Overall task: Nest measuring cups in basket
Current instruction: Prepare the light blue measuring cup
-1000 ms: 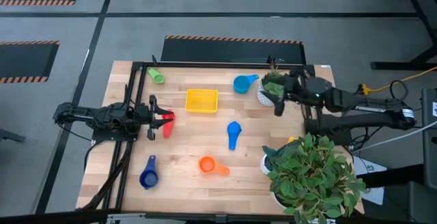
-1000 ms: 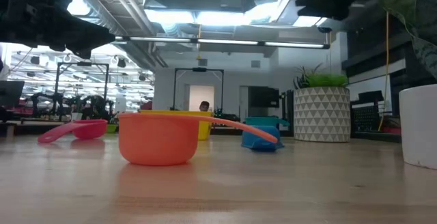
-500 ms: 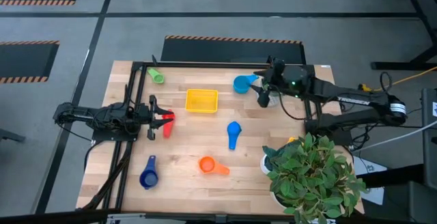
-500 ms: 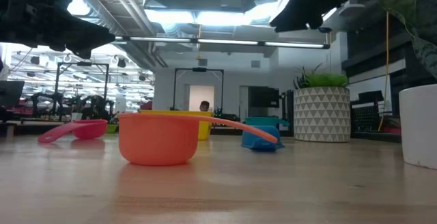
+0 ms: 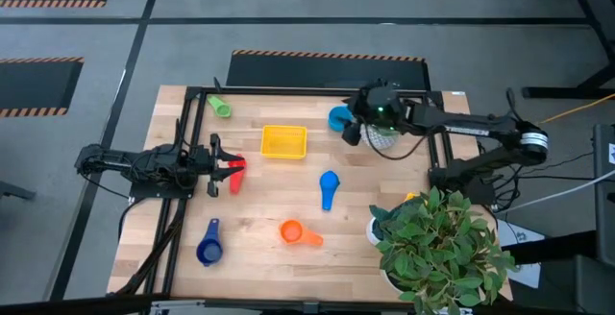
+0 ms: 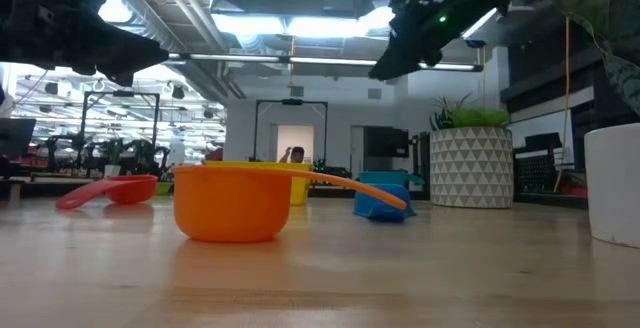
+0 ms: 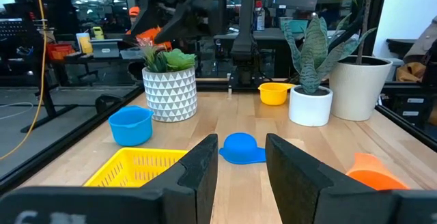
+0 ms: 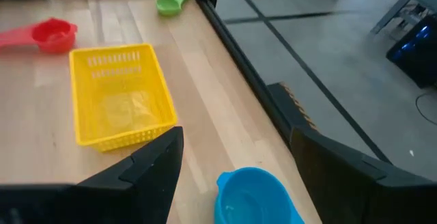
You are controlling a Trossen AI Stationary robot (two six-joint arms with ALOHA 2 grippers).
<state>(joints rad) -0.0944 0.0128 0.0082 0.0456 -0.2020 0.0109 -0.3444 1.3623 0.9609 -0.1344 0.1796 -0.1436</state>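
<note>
Six cups lie apart on the table in the high view: green (image 5: 221,108), light blue (image 5: 338,117), blue (image 5: 329,188), orange (image 5: 293,231), dark blue (image 5: 209,248) and red (image 5: 236,171). The yellow basket (image 5: 283,142) stands on its base between them and holds nothing. My right gripper (image 5: 352,129) hovers open above the light blue cup (image 8: 254,198), its fingers still well above it. My left gripper (image 5: 215,165) waits open at the left side, high above the red cup.
A white patterned plant pot (image 5: 382,134) stands right behind my right gripper, near the far right corner. A large leafy plant (image 5: 442,243) fills the near right corner. Bare wood lies between basket (image 8: 121,94), blue cup and orange cup (image 6: 230,204).
My right gripper has swung from above the patterned pot toward the table's left and now hangs over the light blue cup. No cup and no basket has shifted.
</note>
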